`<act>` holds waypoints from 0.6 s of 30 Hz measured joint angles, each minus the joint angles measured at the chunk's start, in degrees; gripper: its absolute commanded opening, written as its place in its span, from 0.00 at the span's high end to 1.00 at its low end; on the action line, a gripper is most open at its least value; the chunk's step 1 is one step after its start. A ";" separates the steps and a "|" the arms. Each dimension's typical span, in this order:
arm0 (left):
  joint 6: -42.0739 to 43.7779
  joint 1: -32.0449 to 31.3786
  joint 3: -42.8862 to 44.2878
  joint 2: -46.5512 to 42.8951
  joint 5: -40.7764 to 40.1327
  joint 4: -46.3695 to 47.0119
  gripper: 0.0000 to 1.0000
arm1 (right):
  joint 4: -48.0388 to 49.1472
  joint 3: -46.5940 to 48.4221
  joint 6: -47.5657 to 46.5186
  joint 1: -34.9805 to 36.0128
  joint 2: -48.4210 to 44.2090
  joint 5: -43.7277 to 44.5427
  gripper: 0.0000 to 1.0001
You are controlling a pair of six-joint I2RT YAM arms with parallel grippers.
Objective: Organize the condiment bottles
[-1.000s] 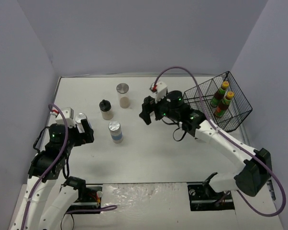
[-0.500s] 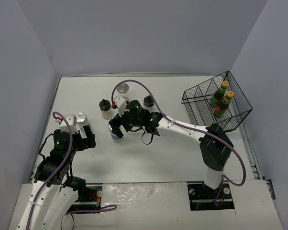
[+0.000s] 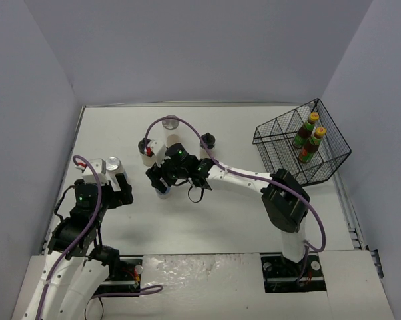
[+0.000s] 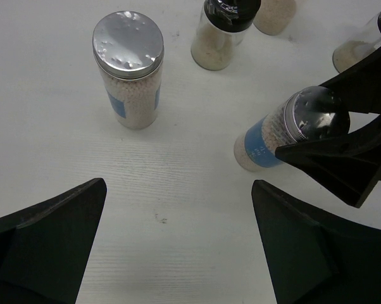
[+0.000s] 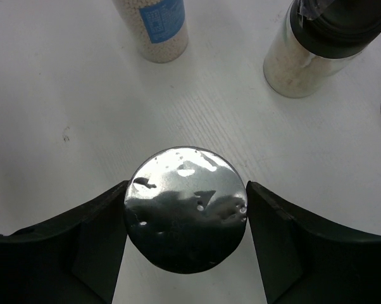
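Clamping my right claw (image 5: 185,190) on the silver-lidded, blue-labelled clear shaker (image 5: 185,218), I am holding it on the white table (image 5: 70,95). My left claw (image 4: 178,187) is hanging spread wide near a second silver-lidded shaker (image 4: 128,63).

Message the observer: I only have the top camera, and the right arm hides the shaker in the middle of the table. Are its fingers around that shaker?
Observer: Yes. The right wrist view shows the right gripper with one finger close on each side of the shaker, at its lid. Whether it is squeezing, I cannot tell.
Operator: Is it off the table?
Observer: No. In the left wrist view its base looks set on the table.
Operator: And the left gripper?
Observer: The left gripper is open, nothing between its fingers; the other shaker stands ahead, untouched.
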 measured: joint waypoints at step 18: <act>0.05 -1.76 0.00 -0.16 -2.98 -0.38 0.03 | -8.96 -4.76 4.65 -7.57 -18.03 13.44 1.00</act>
